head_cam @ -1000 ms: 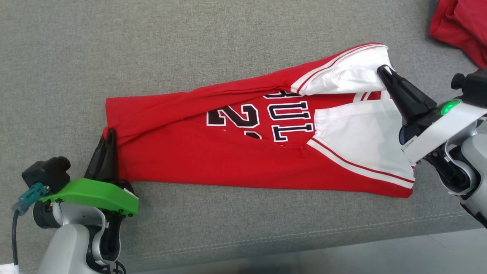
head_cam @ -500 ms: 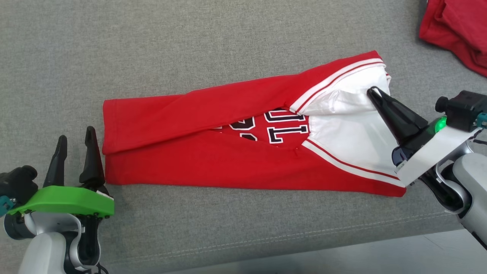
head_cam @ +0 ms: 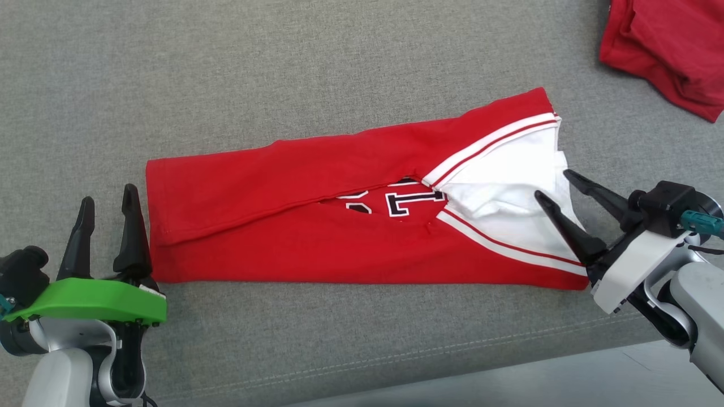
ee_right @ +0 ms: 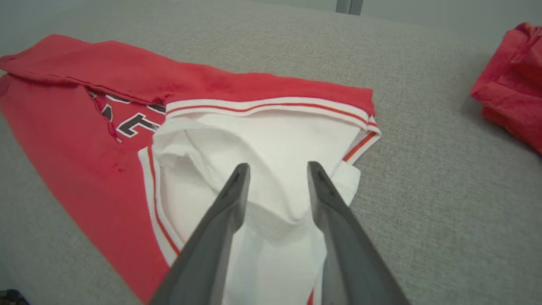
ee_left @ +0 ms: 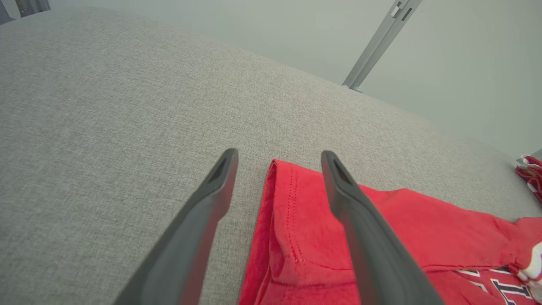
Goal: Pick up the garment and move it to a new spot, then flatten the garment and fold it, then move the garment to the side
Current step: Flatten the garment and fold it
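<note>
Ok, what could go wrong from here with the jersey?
1. The white end lies bunched by the open right gripper; folding across could press creases in.
2. The two flaps leave a gap over the lettering; a one-sided lift may open the jersey.
3. Moving it towards the red pile could mix them.

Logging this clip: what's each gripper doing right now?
Left gripper: open, holding nothing, at the garment hem.
Right gripper: open, holding nothing, over its white end.
</note>
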{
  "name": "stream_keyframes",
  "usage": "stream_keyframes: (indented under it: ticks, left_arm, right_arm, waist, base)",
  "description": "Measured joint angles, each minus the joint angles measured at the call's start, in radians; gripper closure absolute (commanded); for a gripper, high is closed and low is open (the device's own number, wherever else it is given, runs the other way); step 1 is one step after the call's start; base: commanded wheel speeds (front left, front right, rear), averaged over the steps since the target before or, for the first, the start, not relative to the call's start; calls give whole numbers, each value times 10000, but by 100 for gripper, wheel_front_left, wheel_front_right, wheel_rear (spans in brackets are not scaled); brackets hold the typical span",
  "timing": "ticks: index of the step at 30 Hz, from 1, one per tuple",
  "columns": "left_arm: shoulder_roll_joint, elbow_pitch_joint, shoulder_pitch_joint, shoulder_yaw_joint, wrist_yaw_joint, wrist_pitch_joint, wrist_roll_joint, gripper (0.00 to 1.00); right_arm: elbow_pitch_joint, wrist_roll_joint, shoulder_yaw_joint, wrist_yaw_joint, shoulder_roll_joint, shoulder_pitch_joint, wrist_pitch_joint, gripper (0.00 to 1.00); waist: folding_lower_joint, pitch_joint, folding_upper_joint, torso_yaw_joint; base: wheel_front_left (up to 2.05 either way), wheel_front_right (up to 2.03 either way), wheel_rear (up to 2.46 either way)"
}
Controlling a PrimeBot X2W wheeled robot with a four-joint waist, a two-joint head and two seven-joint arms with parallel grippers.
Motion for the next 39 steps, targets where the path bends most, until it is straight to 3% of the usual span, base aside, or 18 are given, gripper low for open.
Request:
stream_keyframes:
  ticks: [8,12,18,24,31,39]
  left_arm:
    - [-6,-167,175,40,42,107,86,0]
    - [-50,-236,209,-8,90,105,234,0]
    - [-213,-297,214,-150,92,65,336,0]
    - [-395,-247,224,-462,92,61,470,0]
    - [-495,-274,237,-794,92,92,550,0]
    - [-581,-272,267,-955,94,119,596,0]
  right_arm:
    - [357,15,-370,-90,182,523,0,0]
    - [867,562,-596,-165,198,1080,0,0]
    - [976,1843,-2031,-368,510,1343,0,0]
    - [1350,2539,-1967,-318,650,1425,42,0]
    - [1666,4021,-2010,-138,1137,1394,1057,0]
    - [2165,4824,-2071,-75,932,1082,2360,0]
  waist:
    - [0,-101,0,-74]
    - [0,-235,0,-125]
    - [0,-582,0,-168]
    - [0,-983,0,-139]
    - [0,-1255,0,162]
    - [0,-1421,0,762]
  base:
    - [0,0,0]
    - [0,0,0]
    - [0,0,0]
    - [0,0,0]
    - [0,0,0]
    - [0,0,0]
